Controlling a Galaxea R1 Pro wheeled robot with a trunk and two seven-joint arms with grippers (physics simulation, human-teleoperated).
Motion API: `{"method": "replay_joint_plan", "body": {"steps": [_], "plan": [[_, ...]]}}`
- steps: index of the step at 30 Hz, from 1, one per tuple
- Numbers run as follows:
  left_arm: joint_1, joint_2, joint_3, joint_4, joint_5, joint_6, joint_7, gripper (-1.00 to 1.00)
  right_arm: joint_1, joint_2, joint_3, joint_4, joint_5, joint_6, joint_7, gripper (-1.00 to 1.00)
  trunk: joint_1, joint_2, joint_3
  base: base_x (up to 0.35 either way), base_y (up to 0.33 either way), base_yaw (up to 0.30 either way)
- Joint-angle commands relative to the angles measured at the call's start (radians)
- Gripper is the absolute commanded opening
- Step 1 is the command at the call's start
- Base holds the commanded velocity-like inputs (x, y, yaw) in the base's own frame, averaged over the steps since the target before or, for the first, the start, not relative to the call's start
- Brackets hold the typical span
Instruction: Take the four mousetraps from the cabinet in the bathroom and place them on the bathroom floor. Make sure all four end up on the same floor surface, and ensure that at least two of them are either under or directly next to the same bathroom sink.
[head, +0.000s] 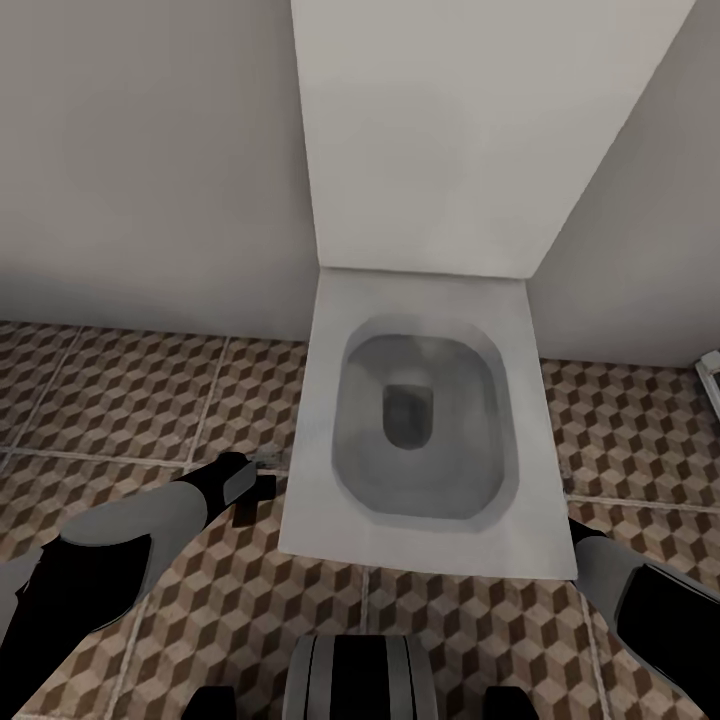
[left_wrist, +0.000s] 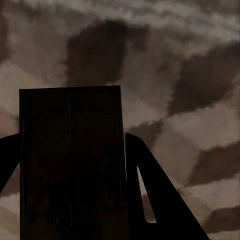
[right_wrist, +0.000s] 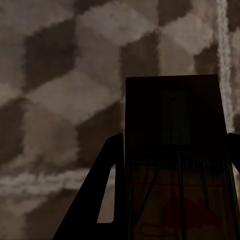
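In the left wrist view a dark brown mousetrap sits upright between the two black fingers of my left gripper, which is shut on it, close above the cube-patterned bathroom floor. My right gripper is likewise shut on a second mousetrap, low over the floor beside a pale grout line. In the head view my left gripper reaches down to the tiles just left of the toilet. The right forearm reaches down at the toilet's right side. The sink is out of view.
A white toilet with an open bowl and a tall white cistern panel stands straight ahead against the grey wall. A white object shows at the right edge. My own base is at the bottom.
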Motion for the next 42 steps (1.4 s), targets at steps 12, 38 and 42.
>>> {"method": "replay_joint_plan", "body": {"steps": [12,38,42], "plan": [[-0.001,0.0,-0.006,-0.002,0.006,0.002,0.009,-1.0,0.0,-0.001,0.008,0.006,-0.012,-0.007,-0.001,-1.0,0.0,0.0,-0.001,0.0,0.0,0.0],[0.001,-0.011,-0.007,-0.008,0.003,0.002,0.01,-1.0,0.0,-0.059,0.004,0.026,-0.018,0.011,-0.073,-1.0,0.0,0.0,-0.001,0.0,0.0,0.0],[0.006,-0.013,-0.007,-0.012,0.003,0.002,0.01,-1.0,0.0,-0.059,0.005,0.025,-0.018,0.011,-0.075,-1.0,0.0,0.0,-0.001,0.0,0.0,0.0]]}}
